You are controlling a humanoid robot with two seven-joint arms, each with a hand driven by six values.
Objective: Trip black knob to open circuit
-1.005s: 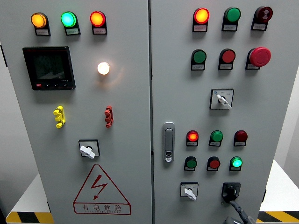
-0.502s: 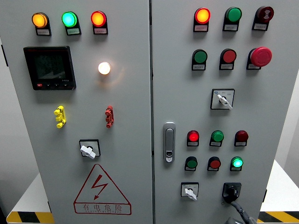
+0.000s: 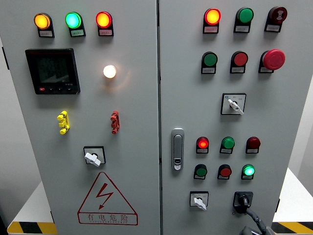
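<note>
Black knob [image 3: 243, 199] sat low on the right cabinet door [image 3: 288, 112], just right of a white selector switch [image 3: 198, 200]. Right hand [image 3: 254, 226] rose from the bottom edge with only grey fingertips showing just under the knob; open or closed, cannot tell. Higher up: lit green lamp [image 3: 249, 171], red mushroom button [image 3: 274, 58].

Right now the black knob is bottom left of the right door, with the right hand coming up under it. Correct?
Not quite. In the head view the black knob sits at the bottom right of the right door; the white selector is to its left. The right hand does show just under it.
</note>
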